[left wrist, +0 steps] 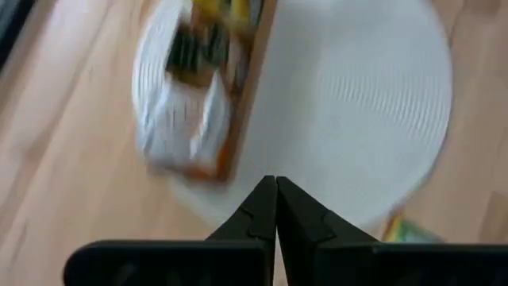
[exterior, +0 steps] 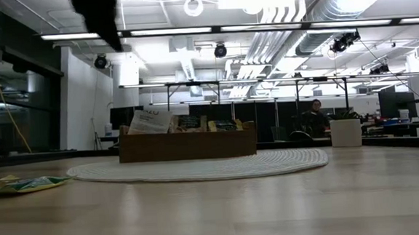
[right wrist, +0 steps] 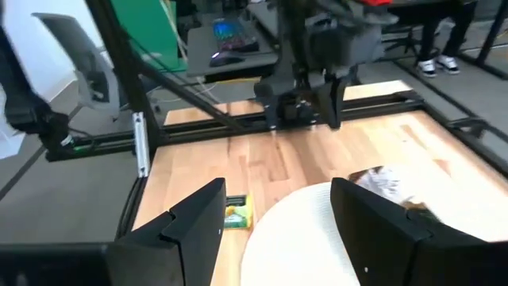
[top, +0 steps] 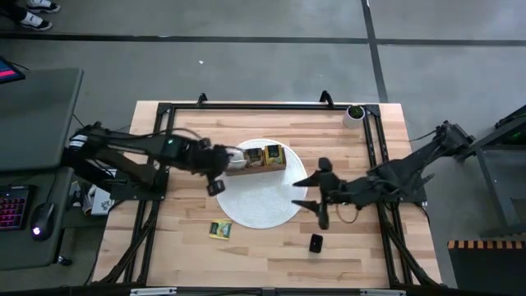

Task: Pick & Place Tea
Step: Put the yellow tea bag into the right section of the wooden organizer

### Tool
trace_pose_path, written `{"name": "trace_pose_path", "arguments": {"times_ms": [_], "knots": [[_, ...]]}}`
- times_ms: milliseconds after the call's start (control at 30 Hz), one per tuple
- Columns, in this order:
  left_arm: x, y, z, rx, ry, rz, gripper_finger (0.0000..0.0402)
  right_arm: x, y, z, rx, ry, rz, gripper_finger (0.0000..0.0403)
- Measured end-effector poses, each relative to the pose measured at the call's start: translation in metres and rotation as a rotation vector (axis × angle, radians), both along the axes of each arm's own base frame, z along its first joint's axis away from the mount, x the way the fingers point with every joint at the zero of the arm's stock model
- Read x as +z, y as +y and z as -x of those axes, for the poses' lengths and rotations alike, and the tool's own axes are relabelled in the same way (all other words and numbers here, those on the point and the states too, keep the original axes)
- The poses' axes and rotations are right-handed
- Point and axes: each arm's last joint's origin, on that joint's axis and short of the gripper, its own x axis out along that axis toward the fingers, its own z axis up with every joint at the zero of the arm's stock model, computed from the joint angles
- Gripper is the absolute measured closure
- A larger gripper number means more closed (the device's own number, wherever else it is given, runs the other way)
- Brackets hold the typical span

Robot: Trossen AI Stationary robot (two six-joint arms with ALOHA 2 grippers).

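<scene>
My left gripper point(top: 215, 186) hangs above the white mat's point(top: 263, 210) nine-o'clock edge, fingers pressed together on nothing. Most of the tea already sits in the wooden box point(top: 261, 168) at the mat's twelve o'clock — a white packet point(top: 237, 156) lies at its near end. One green-and-yellow packet point(top: 219, 230) remains on the bare table, at about six o'clock from my left gripper and near it. My right gripper point(top: 316, 195), fingers apart, is moving at the mat's three o'clock, farther off — so the left is better placed.
</scene>
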Motion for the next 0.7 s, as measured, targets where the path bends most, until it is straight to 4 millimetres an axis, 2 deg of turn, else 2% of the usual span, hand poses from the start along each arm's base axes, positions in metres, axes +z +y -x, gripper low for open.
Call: {"name": "trace_pose_path", "arguments": {"times_ms": [133, 200, 267, 333, 400, 467, 600, 633, 700], "knots": [[-0.007, -0.021, 0.018, 0.031, -0.056, 0.024, 0.0399, -0.014, 0.01, -0.021, 0.039, 0.006, -0.015, 0.0185], [-0.018, -0.031, 0.03, 0.031, -0.042, 0.049, 0.04, -0.021, 0.014, -0.031, 0.052, 0.0, -0.025, 0.0193], [-0.026, -0.04, 0.036, 0.036, -0.104, 0.096, 0.04, -0.03, 0.02, -0.041, 0.065, 0.007, -0.026, 0.0204], [-0.042, -0.046, 0.05, 0.053, -0.076, 0.124, 0.0401, -0.037, 0.023, -0.051, 0.077, -0.002, -0.037, 0.0222], [-0.051, -0.054, 0.056, 0.074, -0.143, 0.175, 0.0401, -0.047, 0.026, -0.061, 0.095, -0.001, -0.057, 0.0249], [-0.065, -0.058, 0.068, 0.092, -0.132, 0.196, 0.0401, -0.054, 0.027, -0.072, 0.112, -0.012, -0.087, 0.0286], [-0.079, -0.068, 0.081, 0.125, -0.182, 0.254, 0.0401, -0.071, 0.027, -0.09, 0.132, -0.011, -0.122, 0.038], [-0.081, -0.071, 0.083, 0.124, -0.191, 0.261, 0.0401, -0.077, 0.027, -0.093, 0.137, 0.002, -0.118, 0.0391], [-0.084, -0.078, 0.086, 0.125, -0.212, 0.279, 0.0401, -0.085, 0.026, -0.103, 0.132, -0.016, -0.136, 0.0389]]}}
